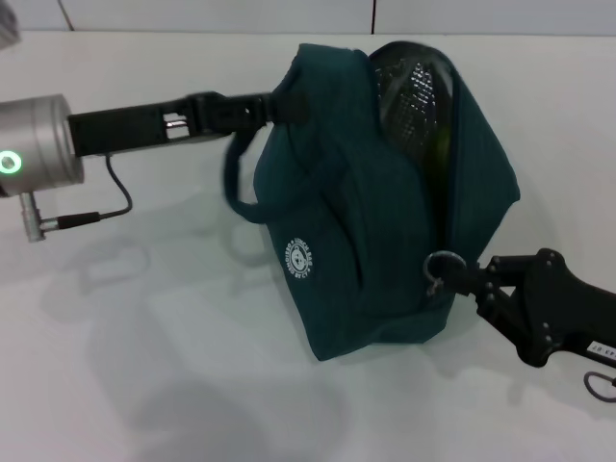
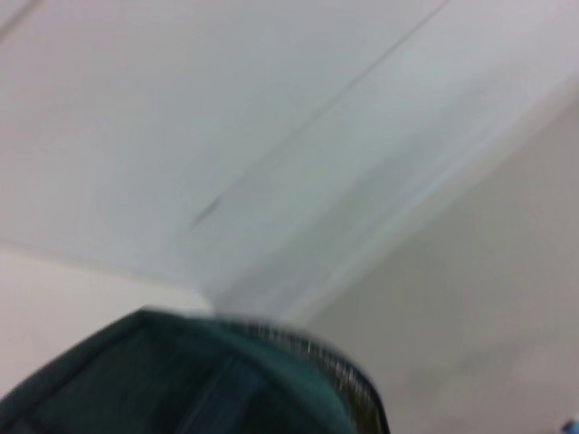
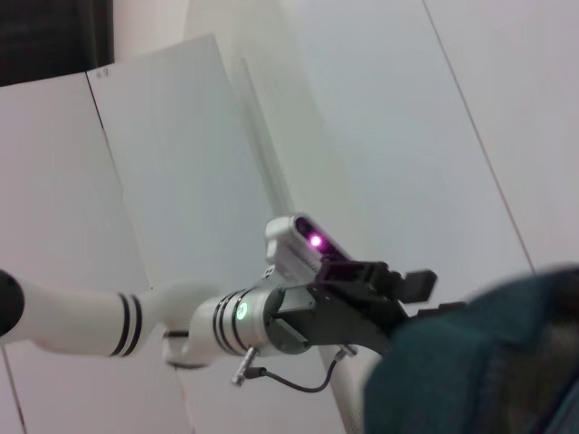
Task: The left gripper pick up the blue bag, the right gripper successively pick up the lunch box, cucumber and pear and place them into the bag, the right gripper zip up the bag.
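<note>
Head view is the only one where the whole blue bag point(image 1: 385, 207) is seen: dark teal, tilted on the white table point(image 1: 144, 337), upper opening gaping with silver foil lining point(image 1: 409, 91) exposed, white round logo point(image 1: 300, 259) on the near side. A hint of green is glimpsed inside the opening; contents otherwise hidden. The left gripper point(image 1: 265, 106) is reached in horizontally from the left and is clamped on a padded handle point(image 1: 289, 101) at the bag's top; the second handle point(image 1: 241, 183) hangs loose below. The right gripper point(image 1: 462, 277) is extended from the lower right, fingers pinched on the ring zipper pull point(image 1: 443, 264) at the bag's lower right edge.

Left wrist view shows only a blurred corner of the blue bag point(image 2: 181, 380) with zipper teeth along its rim, wall behind.

Right wrist view shows the left gripper point(image 3: 412, 294) from the far side, its wrist camera lit purple, beside bag fabric point(image 3: 479, 362); the right arm's own fingers are not seen here.
</note>
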Robot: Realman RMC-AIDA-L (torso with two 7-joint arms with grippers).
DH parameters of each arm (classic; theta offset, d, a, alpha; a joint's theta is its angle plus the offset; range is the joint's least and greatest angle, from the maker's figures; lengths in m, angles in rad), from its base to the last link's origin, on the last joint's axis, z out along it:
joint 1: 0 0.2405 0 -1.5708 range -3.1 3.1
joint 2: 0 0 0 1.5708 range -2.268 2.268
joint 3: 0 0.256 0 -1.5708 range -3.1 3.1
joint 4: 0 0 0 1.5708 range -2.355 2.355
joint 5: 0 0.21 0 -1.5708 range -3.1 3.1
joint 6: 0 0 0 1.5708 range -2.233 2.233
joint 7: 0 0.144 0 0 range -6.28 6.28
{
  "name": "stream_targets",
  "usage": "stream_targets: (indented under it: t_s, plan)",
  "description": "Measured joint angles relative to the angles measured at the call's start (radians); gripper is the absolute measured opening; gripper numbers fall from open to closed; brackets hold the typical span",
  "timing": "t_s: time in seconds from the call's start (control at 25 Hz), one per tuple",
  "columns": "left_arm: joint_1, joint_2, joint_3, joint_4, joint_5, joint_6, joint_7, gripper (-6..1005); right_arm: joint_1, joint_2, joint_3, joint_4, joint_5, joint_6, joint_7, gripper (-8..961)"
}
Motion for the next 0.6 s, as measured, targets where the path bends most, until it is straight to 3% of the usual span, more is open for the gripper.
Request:
stream_targets:
  t_s: [0.28, 0.6]
  plan:
    - [0.085, -0.001, 0.000, -0.005, -0.158, 0.008, 0.147, 396, 0.003, 0.000, 0.002, -0.002, 0.055, -0.041, -0.035, 13]
    - [0.164, -0.015, 0.000, -0.009, -0.184, 0.093, 0.316, 623, 0.046, 0.002, 0.005, -0.003, 0.239, -0.072, -0.071, 16]
